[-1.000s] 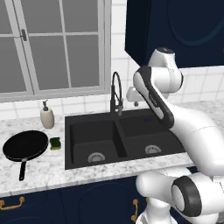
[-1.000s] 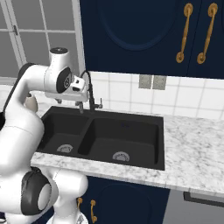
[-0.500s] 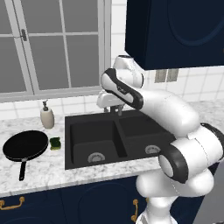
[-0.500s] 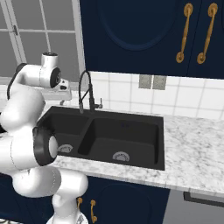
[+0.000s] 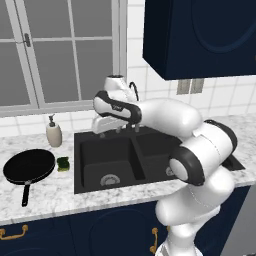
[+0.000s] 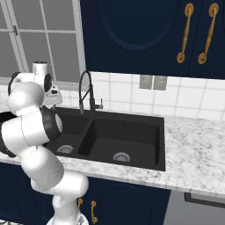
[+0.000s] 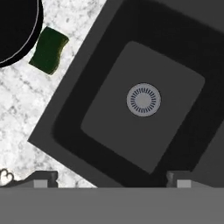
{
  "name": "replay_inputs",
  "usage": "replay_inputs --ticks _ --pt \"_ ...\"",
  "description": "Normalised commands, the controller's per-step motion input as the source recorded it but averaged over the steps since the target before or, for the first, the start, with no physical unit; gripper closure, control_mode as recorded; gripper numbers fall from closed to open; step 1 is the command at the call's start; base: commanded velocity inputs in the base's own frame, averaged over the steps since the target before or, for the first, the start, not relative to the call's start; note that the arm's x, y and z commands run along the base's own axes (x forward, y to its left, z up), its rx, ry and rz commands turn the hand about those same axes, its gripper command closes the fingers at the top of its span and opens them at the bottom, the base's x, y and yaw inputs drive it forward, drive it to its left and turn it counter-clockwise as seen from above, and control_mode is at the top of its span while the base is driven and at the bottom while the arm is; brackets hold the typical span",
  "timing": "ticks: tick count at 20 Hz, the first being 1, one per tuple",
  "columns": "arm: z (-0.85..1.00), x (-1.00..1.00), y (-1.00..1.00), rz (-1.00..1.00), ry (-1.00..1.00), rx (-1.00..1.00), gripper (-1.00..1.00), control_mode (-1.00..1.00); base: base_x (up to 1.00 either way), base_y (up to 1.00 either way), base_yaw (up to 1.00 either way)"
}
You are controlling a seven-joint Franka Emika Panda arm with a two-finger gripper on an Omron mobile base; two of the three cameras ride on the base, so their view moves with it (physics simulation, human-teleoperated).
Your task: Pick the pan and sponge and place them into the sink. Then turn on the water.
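While the frying pan (image 5: 29,166) and the green sponge (image 5: 63,163) just right of it both sit on the counter left of the empty sink (image 5: 107,165), my gripper (image 7: 112,177) hangs spread and empty above its left basin, so nothing is done yet.

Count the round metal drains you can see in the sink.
2: one drain in the sink's left basin, one drain in the right basin. None seems hidden.

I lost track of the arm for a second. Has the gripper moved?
Yes. The gripper has swung left across the sink, from the faucet side toward the pan.
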Motion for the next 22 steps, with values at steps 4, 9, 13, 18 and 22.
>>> replay_inputs --ticks 4,9,13,18,22 --pt "-0.27 0.00 0.60 -0.04 0.00 -0.07 -1.00 -1.00 0.00 0.00 0.00" --pt "-0.20 -0.09 0.81 -0.11 0.00 -0.07 -1.00 -1.00 0.00 0.00 0.00" --pt "-0.06 -0.41 0.69 -0.13 0.03 -0.04 -1.00 -1.00 0.00 0.00 0.00" --pt "-0.15 -0.41 0.78 -0.17 0.04 -0.07 -1.00 -1.00 0.00 0.00 0.00" --pt "-0.13 -0.49 0.60 -0.17 0.00 -0.02 -1.00 -1.00 0.00 0.00 0.00"
